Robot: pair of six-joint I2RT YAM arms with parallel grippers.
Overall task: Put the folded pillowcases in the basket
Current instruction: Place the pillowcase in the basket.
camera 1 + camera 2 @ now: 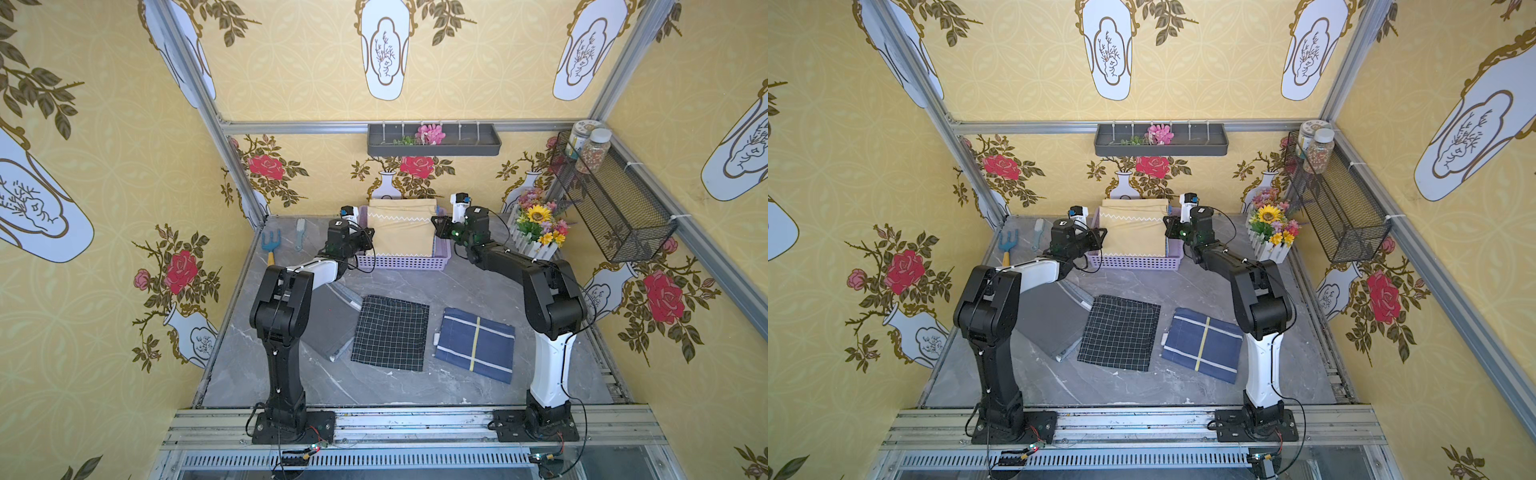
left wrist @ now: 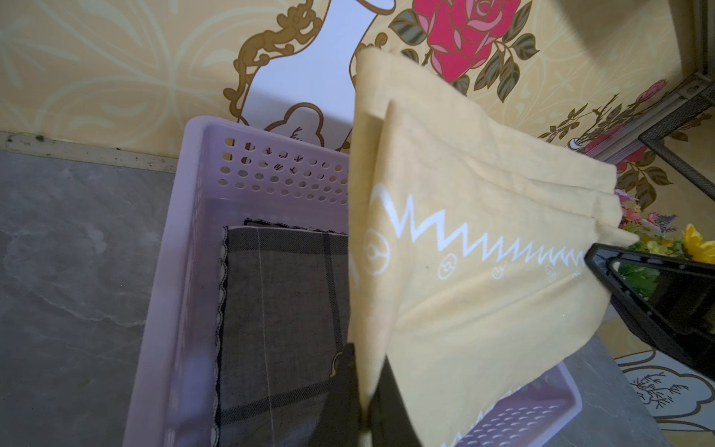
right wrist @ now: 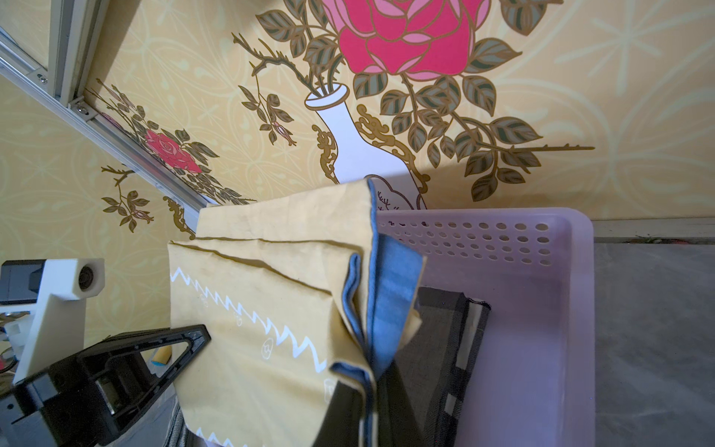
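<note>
The folded pillowcase (image 1: 401,232) hangs over the basket (image 1: 401,262); your left tool (image 1: 367,237) and right tool (image 1: 439,227) each pinch an opposite edge.

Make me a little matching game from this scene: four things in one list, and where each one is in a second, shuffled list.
Things
1. yellow pillowcase
2. grey plaid cloth
3. black checked cloth
4. blue hand fork

Places
A. flat on the table, between the two arms
B. lying on the floor of the basket
C. pinched by the left gripper and right gripper, over the basket
D. on the table, left of the basket

Pairs: 1-C, 2-B, 3-A, 4-D
</note>
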